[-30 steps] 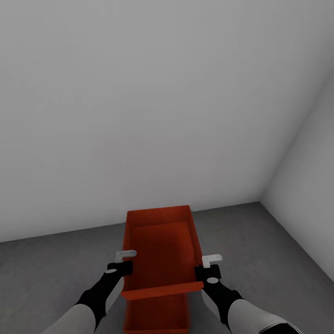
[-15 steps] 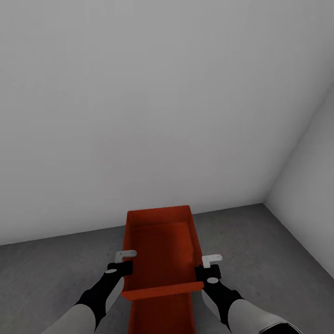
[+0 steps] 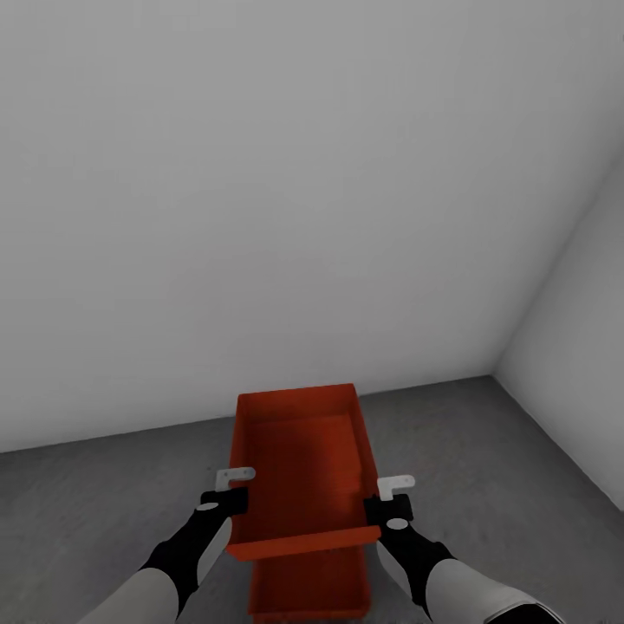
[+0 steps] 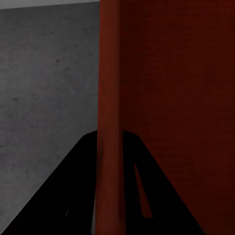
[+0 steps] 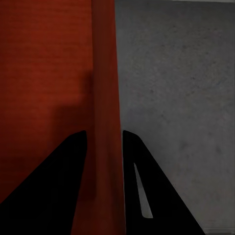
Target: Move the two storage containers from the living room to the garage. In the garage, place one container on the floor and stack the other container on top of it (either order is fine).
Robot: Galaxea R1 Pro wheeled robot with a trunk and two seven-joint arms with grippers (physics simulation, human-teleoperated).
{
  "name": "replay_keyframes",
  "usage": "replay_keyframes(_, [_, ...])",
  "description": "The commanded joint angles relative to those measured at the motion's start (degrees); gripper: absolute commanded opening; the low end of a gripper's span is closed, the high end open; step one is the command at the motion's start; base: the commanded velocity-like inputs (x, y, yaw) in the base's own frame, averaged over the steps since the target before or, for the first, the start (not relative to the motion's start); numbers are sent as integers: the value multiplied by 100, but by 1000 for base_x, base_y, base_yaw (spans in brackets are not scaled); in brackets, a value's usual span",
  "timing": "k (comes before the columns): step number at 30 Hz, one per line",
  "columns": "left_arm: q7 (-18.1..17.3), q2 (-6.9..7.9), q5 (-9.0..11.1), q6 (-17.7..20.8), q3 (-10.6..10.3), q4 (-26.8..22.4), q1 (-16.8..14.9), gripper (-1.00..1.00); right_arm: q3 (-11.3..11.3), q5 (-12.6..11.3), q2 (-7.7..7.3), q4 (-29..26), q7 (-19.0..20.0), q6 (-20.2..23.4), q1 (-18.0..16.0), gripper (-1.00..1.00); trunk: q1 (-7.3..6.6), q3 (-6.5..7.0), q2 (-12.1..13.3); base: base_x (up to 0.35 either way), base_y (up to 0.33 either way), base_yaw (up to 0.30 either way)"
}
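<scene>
A: Jaw status?

B: Left gripper [image 3: 232,487] is clamped on the left long wall of the upper container [image 3: 299,468], one finger either side of the rim. Right gripper [image 3: 387,496] does the same on the right long wall. In the left wrist view the rim [image 4: 108,122] runs straight up between the two dark fingers [image 4: 63,196]; the right wrist view has that wall [image 5: 105,122] likewise between its fingers [image 5: 156,196].

A: So the bin is where, relative to the jaws?

B: Held between both grippers, open side up, long axis pointing away from the robot. Grip points sit near the end closest to the robot (not mid-wall).

A: Second one?

B: Lower container [image 3: 308,585] shows directly under the held one, at its near end, on the floor [image 3: 104,485]. Cannot tell if the two touch.

A: Surroundings?

B: Grey concrete floor, plain white wall [image 3: 260,191] ahead, corner with a side wall [image 3: 581,364] on the right.
</scene>
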Motion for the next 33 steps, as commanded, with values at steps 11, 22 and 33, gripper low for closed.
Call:
replay_keyframes(11, [309,-73,204,43,72,-275,-3,-100,-142,-89,229,21,3,-44,-1,-100,-1,-7,-6,-133,92,-2])
replay_keyframes(22, [309,-73,204,43,72,-285,-5,-100,-142,-89,229,21,-28,-51,-1,-100,-1,-7,-6,-10,7,-213])
replay_keyframes(33, [309,-73,204,42,72,-285,-3,-100,-142,-89,229,21,-27,-51,-1,-100,-1,-7,-6,0,0,-185])
